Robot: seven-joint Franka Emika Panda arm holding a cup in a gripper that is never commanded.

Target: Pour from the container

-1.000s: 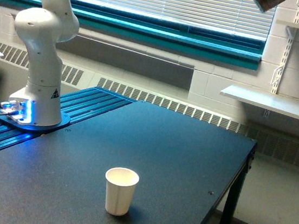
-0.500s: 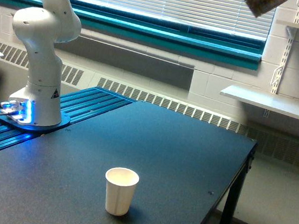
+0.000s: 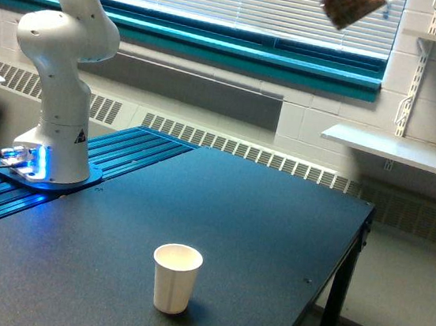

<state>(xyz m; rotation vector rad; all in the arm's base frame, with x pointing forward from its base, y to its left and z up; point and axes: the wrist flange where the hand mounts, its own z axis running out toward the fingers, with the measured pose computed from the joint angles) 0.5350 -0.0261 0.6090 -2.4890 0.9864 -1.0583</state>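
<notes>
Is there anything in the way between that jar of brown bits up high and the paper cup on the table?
Nothing visible. The container hangs at the top edge; below, toward the exterior view's left, the paper cup stands alone on the dark table.

Cool window daylight; container point(image 3: 351, 7) blurred, blue base point(image 3: 31, 162) glow.

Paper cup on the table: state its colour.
Off-white paper cup, plain, seen in the exterior view.
</notes>
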